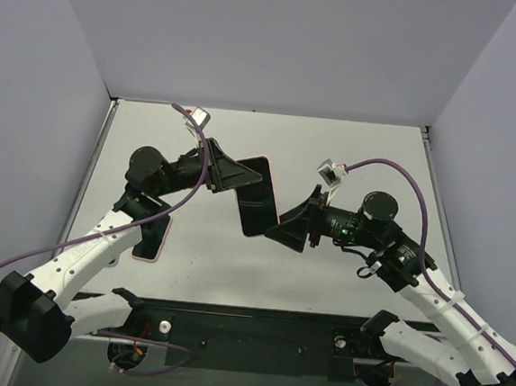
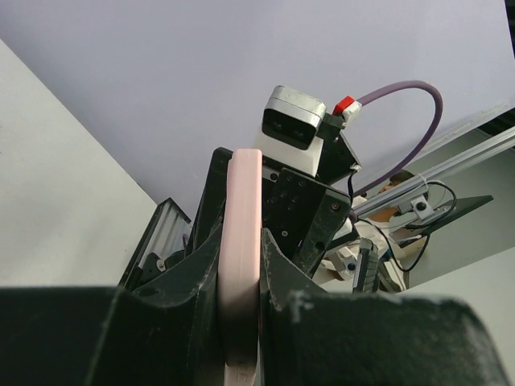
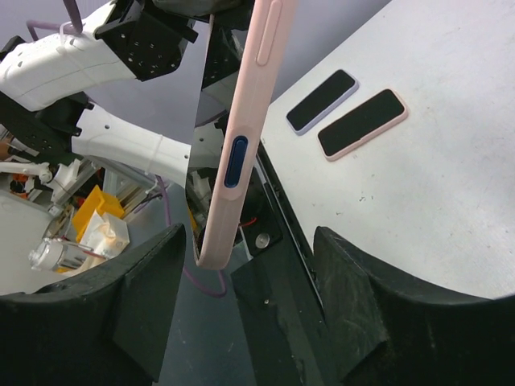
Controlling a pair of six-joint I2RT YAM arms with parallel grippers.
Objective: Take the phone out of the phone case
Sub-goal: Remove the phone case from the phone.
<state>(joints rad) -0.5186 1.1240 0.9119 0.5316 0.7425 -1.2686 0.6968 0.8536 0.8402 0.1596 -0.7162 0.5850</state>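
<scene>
A phone in a pink case (image 1: 256, 197) is held up off the table, screen toward the top camera. My left gripper (image 1: 231, 174) is shut on its upper end; in the left wrist view the pink case edge (image 2: 241, 241) is pinched between the jaws of that gripper (image 2: 240, 265). My right gripper (image 1: 289, 225) is open around the phone's lower end. In the right wrist view the case's side (image 3: 238, 145), with a blue button, hangs between the wide-open fingers of the right gripper (image 3: 249, 277) and touches neither.
Two more cased phones lie on the white table (image 3: 434, 185): a lilac one (image 3: 322, 100) and a pink one (image 3: 362, 123). In the top view one pink-cased phone (image 1: 152, 240) shows under the left arm. Grey walls enclose the table.
</scene>
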